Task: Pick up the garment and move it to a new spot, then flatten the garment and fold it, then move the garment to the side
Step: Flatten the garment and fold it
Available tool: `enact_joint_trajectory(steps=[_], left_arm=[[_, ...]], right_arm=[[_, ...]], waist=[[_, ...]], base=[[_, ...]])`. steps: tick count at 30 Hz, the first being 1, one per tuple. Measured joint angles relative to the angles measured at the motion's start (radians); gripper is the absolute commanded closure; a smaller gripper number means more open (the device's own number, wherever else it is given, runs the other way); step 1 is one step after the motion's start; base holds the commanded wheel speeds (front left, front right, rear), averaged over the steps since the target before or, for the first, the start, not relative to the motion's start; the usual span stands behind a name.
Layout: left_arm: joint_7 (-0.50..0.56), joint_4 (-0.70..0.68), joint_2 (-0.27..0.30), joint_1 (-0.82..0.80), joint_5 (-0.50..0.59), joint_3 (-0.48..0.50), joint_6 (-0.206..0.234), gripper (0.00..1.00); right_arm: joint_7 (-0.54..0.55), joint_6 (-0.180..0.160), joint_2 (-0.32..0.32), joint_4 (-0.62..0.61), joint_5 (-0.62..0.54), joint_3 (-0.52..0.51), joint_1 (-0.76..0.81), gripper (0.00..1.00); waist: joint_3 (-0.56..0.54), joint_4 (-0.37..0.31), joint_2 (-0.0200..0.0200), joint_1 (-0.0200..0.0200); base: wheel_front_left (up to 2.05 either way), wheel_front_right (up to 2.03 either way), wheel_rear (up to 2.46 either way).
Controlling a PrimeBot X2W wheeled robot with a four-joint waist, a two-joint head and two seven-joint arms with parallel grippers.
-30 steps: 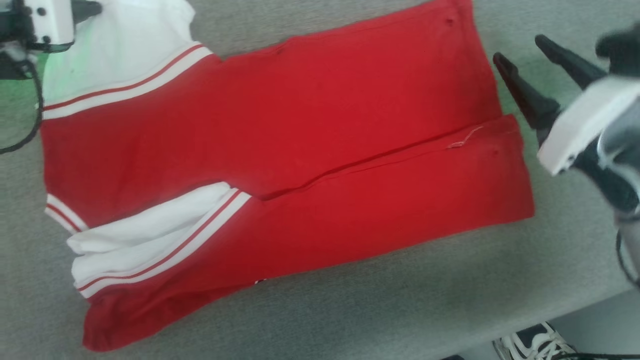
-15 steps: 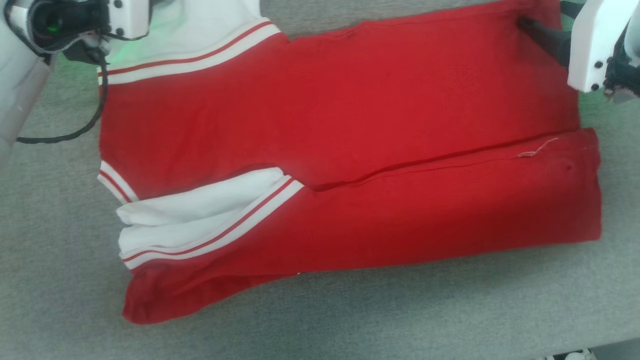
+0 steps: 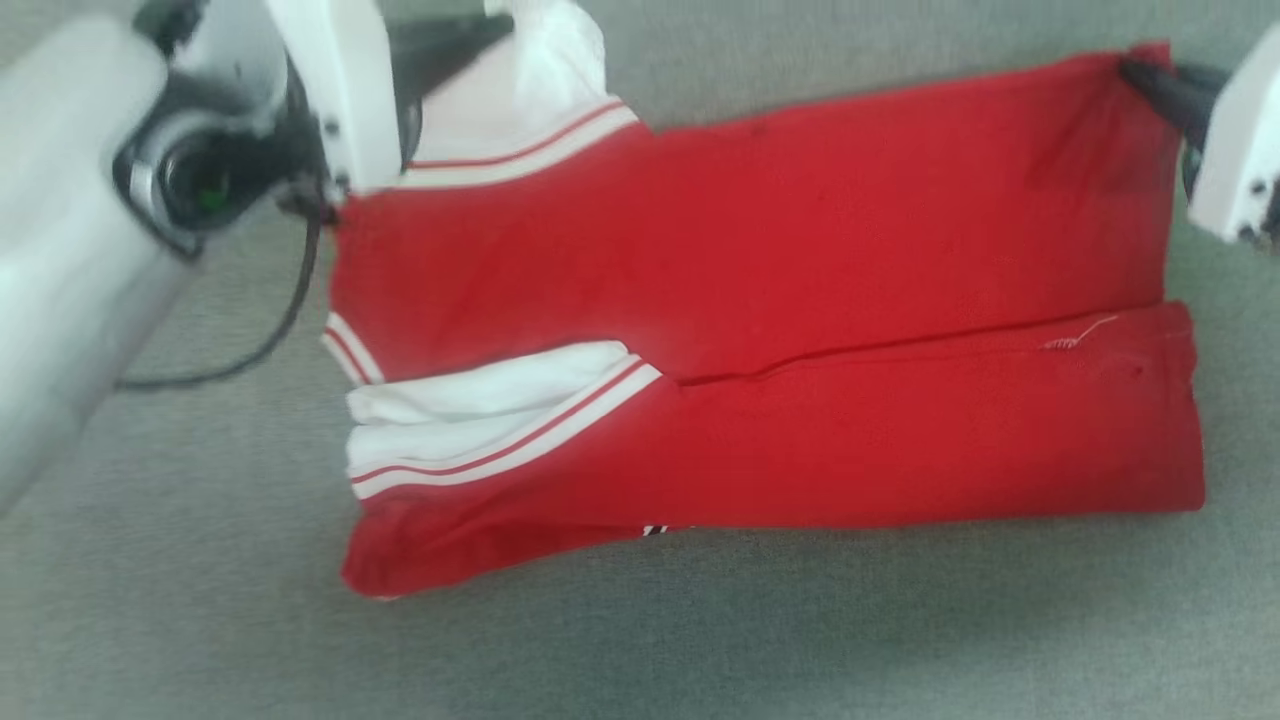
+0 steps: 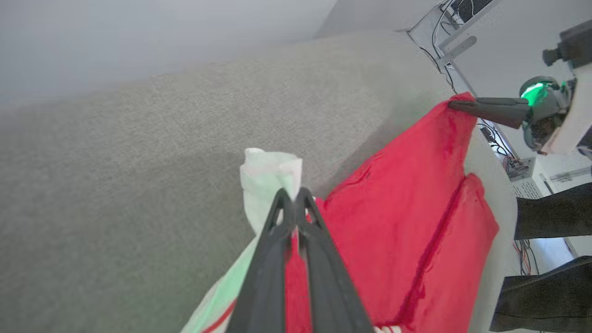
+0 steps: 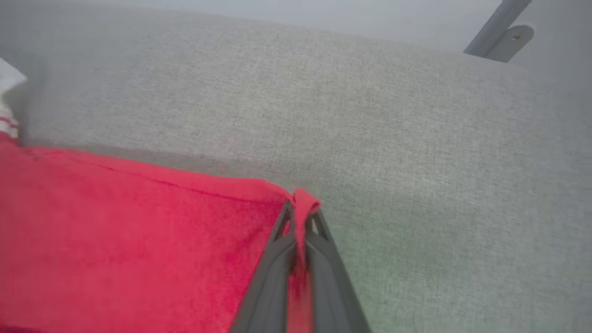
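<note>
red jersey-style shirt with white sleeves and striped trim lies across grey fabric-covered table. near long side folded in over middle, far long side unfolded. left pincer pinches far white sleeve. right pincer pinches far red hem corner, cloth bunched between tips. judgement: relocating and flattening look done, folding partway. left to do: far-side fold, likely cross fold, then move aside.

red and white on a grey field

the garment is bright red with white sleeves, edged in white trim that carries a thin red stripe. the table is a mottled pale grey weave. the left gripper and right gripper have dark grey fingers and white casings. the cable is black.
</note>
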Motion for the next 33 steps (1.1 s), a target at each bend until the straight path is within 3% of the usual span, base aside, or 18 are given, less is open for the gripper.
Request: enact_joint_trajectory(steps=[7, 8, 16, 20, 23, 32, 33], left_arm=[[-0.146, -0.328, 0.173, 0.211, -0.025, -0.004, -0.001, 1.00], [-0.146, -0.328, 0.173, 0.211, -0.025, -0.004, -0.001, 1.00], [-0.376, -0.585, 0.365, 0.526, -0.017, -0.058, -0.001, 1.00], [-0.459, -0.616, 0.356, 0.622, -0.015, -0.091, -0.001, 1.00], [-0.484, -0.561, 0.341, 0.659, 0.005, -0.117, -0.001, 1.00], [-0.478, -0.354, 0.218, 0.670, 0.044, -0.158, -0.001, 1.00], [-0.486, -0.342, 0.211, 0.667, 0.049, -0.158, -0.001, 1.00]], right_arm=[[-0.020, 0.000, -0.129, -0.160, 0.079, -0.047, 0.230, 1.00], [-0.020, 0.000, -0.129, -0.160, 0.079, -0.047, 0.230, 1.00], [-0.042, 0.000, -0.216, -0.337, 0.127, -0.195, 0.593, 1.00], [-0.058, 0.000, -0.203, -0.370, 0.126, -0.273, 0.702, 1.00], [-0.062, 0.000, -0.180, -0.376, 0.089, -0.302, 0.751, 1.00], [-0.064, 0.000, -0.100, -0.342, 0.005, -0.281, 0.738, 1.00], [-0.071, 0.000, -0.093, -0.343, 0.005, -0.281, 0.736, 0.89]], waist=[[-0.121, 0.051, 0.0000, 0.0000], [-0.121, 0.051, 0.0000, 0.0000], [-0.199, 0.107, 0.0000, 0.0000], [-0.189, 0.113, 0.0000, 0.0000], [-0.170, 0.114, 0.0000, 0.0000], [-0.123, 0.099, 0.0000, 0.0000], [-0.123, 0.099, 0.0000, 0.0000]], base=[[0.00, 0.00, 0.00], [0.00, 0.00, 0.00], [0.00, 0.00, 0.00], [0.00, 0.00, 0.00], [0.00, 0.00, 0.00], [0.00, 0.00, 0.00], [0.00, 0.00, 0.00]])
